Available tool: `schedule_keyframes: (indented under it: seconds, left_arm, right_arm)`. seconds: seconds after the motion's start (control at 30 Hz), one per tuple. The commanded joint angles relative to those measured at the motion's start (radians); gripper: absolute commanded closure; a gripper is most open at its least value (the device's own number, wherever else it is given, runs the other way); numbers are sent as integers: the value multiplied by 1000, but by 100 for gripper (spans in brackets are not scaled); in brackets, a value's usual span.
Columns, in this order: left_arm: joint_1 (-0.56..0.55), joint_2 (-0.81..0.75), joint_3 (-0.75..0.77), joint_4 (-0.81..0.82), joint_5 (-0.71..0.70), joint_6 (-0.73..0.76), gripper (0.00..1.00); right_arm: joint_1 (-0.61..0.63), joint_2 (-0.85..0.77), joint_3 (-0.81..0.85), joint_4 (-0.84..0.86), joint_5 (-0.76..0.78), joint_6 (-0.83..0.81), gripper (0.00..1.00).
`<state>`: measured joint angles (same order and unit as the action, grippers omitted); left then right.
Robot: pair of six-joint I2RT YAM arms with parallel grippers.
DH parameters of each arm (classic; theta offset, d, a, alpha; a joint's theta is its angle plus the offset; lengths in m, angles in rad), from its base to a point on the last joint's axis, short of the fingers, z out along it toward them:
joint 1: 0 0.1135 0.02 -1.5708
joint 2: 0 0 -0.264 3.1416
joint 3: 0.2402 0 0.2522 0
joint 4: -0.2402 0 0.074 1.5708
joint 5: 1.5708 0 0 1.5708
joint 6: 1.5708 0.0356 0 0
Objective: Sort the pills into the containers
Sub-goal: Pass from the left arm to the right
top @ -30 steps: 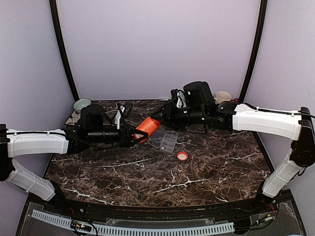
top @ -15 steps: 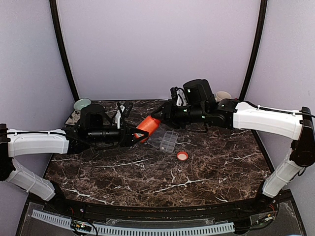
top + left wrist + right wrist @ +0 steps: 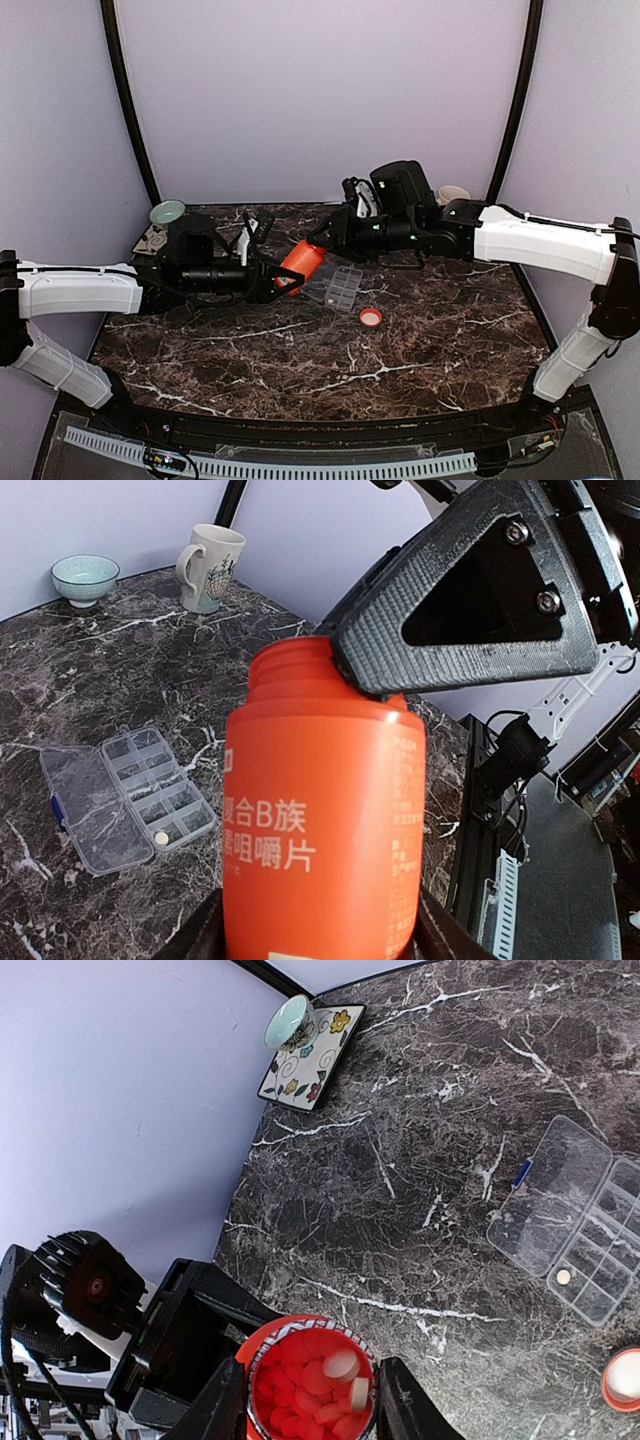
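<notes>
An open orange bottle [image 3: 300,260] hangs tilted above the table, between both arms. My left gripper [image 3: 280,270] is opening around its lower body [image 3: 320,820], with a finger on each side. My right gripper [image 3: 322,243] is shut on the bottle's neck, one finger on each side of the mouth [image 3: 310,1380]. Red pills [image 3: 300,1385] and two pale ones fill the bottle. The clear containers box [image 3: 338,285] lies open on the table just right of the bottle. One pale pill [image 3: 563,1277] sits in one of its compartments [image 3: 125,795].
The bottle's orange cap [image 3: 370,317] lies upside down in front of the box. A teal bowl [image 3: 167,211] and a flowered plate [image 3: 310,1055] stand at the back left. A mug [image 3: 452,196] is at the back right.
The left gripper has opened a little. The right arm and bottle have barely moved.
</notes>
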<state>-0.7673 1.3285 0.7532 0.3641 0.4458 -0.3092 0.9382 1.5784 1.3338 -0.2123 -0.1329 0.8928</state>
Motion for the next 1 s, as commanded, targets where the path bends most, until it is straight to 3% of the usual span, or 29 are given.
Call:
schedule_keyframes:
  seconds: [0.0,0.97]
  left_arm:
    - [-1,-9,31,10,-5,4,43]
    - [0,-10,49,15,-40,-20,38]
  right_arm:
    - [8,8,34,-20,25,-47,100]
    - [7,-25,64,-162,161,-160,100]
